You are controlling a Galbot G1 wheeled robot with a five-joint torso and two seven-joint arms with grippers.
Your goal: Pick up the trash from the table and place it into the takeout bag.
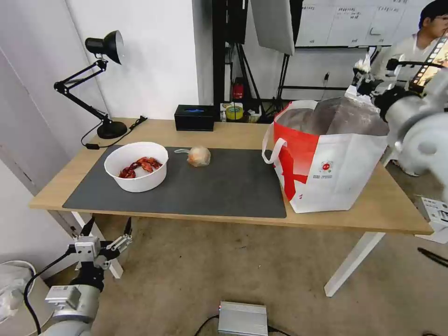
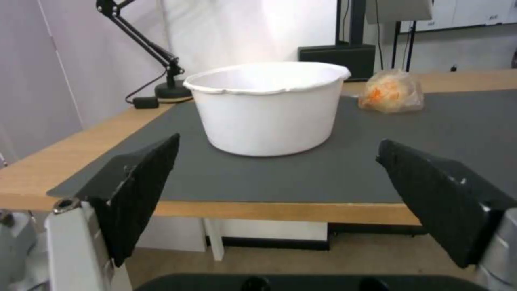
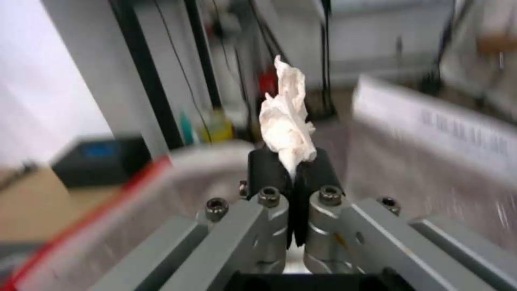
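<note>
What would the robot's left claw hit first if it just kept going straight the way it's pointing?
Probably the white bowl. The open left gripper hangs before the table edge, aimed over it at the bowl, though depth and height are hard to judge.

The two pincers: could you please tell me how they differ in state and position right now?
The left pincer is open and empty, while the right pincer is shut on a tissue. The left pincer hangs low, in front of the table edge facing the bowl; the right pincer is raised at the bag opening. Both have black fingers.
</note>
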